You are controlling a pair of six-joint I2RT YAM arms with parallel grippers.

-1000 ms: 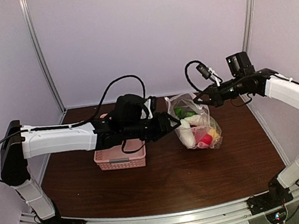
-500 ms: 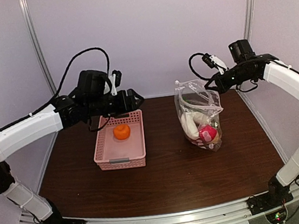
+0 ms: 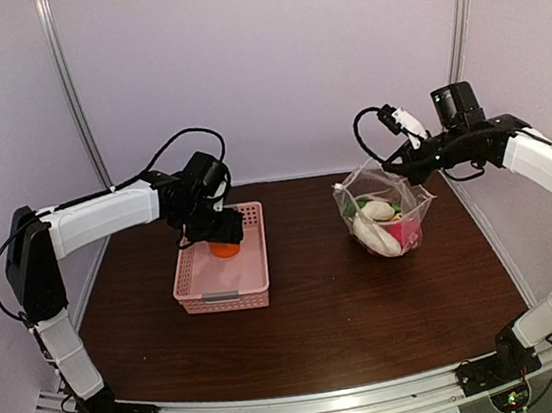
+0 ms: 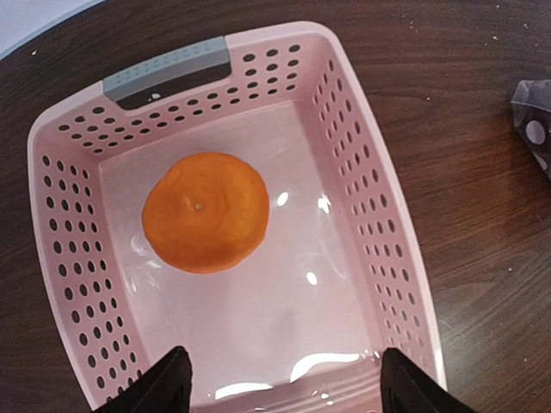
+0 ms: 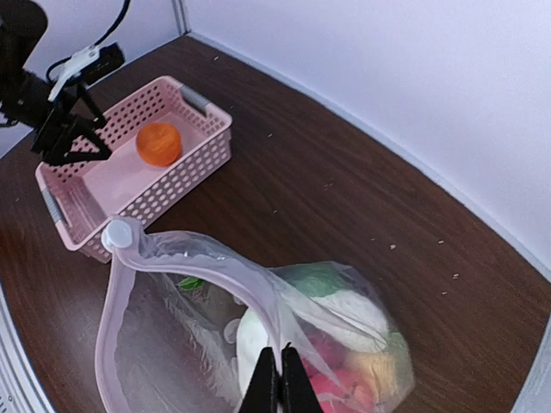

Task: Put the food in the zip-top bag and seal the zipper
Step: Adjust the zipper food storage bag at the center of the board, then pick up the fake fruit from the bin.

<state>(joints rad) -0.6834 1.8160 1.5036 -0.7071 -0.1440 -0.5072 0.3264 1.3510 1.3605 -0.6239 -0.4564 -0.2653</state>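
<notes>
The transparent zip-top bag (image 3: 386, 216) stands on the table at the right, with whitish-and-green, red and yellow toy food inside it (image 5: 344, 353). My right gripper (image 5: 278, 387) is shut on the bag's mouth edge, the zipper strip (image 5: 215, 271), and holds it up; it also shows in the top view (image 3: 395, 164). The orange toy fruit (image 4: 205, 212) lies in the pink basket (image 4: 353, 198). My left gripper (image 4: 280, 387) is open just above the orange in the basket. It also shows in the top view (image 3: 221, 235).
The pink basket (image 3: 195, 282) sits left of centre on the dark wooden table. A white wall closes off the back and sides. A corner of the bag (image 4: 534, 120) shows at the right edge of the left wrist view.
My left arm has swung back from the bag to the basket and come down over the orange. My right gripper has lifted the bag's mouth and shifted the bag a little right.
</notes>
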